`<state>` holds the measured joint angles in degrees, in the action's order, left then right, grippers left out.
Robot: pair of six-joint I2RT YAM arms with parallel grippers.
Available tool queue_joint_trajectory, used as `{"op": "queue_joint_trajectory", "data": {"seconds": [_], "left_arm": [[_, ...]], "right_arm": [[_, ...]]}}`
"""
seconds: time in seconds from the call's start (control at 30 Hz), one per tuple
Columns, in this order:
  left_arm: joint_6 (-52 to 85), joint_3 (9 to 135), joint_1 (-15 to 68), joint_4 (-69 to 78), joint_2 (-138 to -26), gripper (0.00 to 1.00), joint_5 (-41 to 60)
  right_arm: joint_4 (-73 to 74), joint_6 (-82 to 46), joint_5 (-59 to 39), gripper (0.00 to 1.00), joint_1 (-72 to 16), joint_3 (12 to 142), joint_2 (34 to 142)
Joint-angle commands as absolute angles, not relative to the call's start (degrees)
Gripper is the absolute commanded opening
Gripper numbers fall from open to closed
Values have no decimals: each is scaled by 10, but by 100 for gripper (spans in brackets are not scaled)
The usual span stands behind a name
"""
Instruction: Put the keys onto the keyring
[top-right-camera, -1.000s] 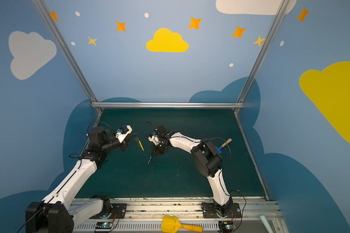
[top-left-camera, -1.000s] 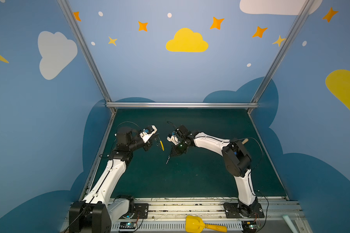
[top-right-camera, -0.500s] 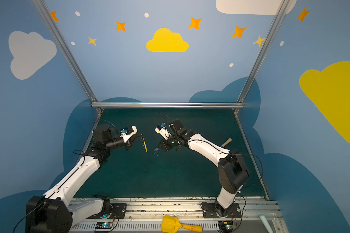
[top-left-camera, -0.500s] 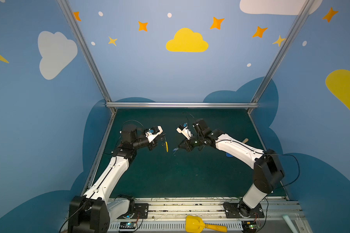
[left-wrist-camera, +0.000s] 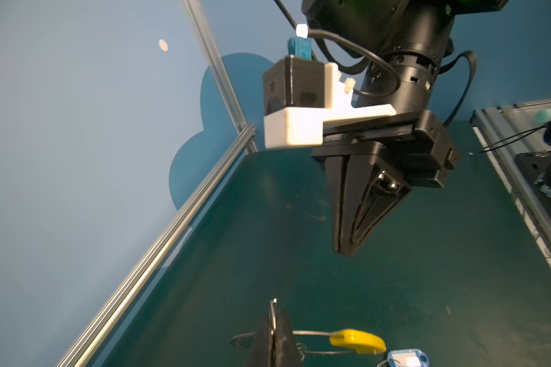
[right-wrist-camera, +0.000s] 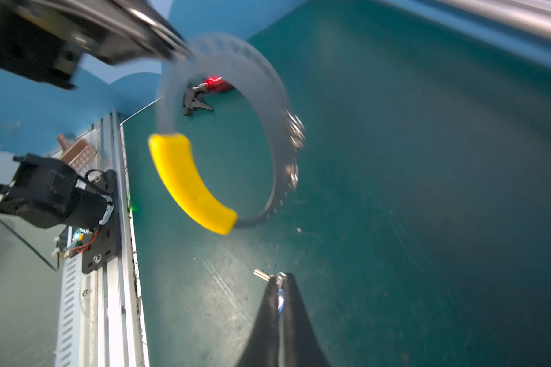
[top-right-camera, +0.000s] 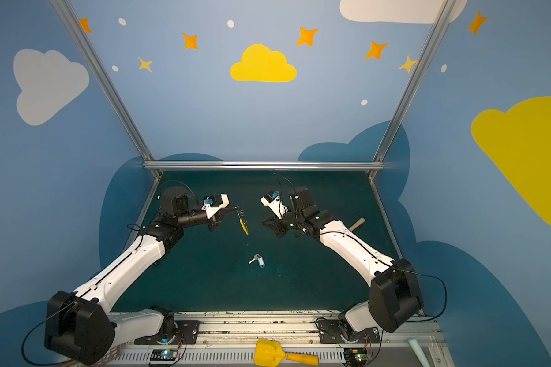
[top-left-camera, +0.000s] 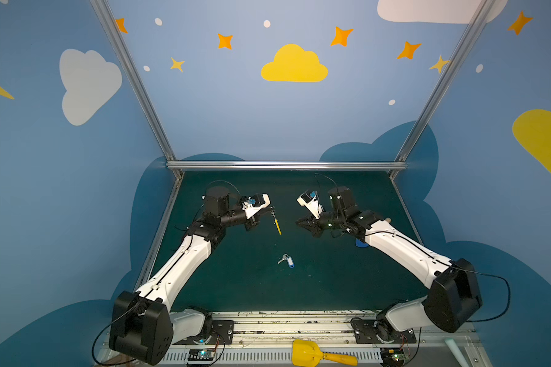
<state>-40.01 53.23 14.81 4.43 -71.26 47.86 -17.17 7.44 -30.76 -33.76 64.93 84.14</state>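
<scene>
Left tool [left-wrist-camera: 272,321] is clamped tight on the rim of the keyring [top-left-camera: 277,223], and the grey hoop hangs edge-on from it above the table [top-left-camera: 236,286], yellow sleeve [right-wrist-camera: 185,181] at the low end. In the right wrist view the hoop is blurred.

Across the gap, the right tool [top-left-camera: 299,223] points at the ring with its jaws parted just a crack, and there's nothing in them. It sits near the hoop, not touching.

The keys [top-left-camera: 286,260] are down on the green table, nearer the front than both tools and roughly between them, silver key beside its blue tag [left-wrist-camera: 406,359]. In both top views they lie apart from the keyring.

A yellow scoop [top-right-camera: 269,352] rests on the front rail.
</scene>
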Motion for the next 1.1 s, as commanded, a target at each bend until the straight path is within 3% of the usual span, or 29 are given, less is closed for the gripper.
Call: {"op": "queue_joint_trajectory", "data": {"seconds": [0.0, 0.43, 1.07], "left_arm": [[-397, 525, 124, 40, -700, 4, 456], [-388, 470, 64, 54, -675, 4, 446], [-360, 460, 61, 70, -684, 4, 470]], "right_arm": [[-230, 71, -326, 13, -338, 652, 880], [-444, -29, -183, 24, -433, 776, 1090], [-451, -357, -301, 31, -441, 804, 1128]]}}
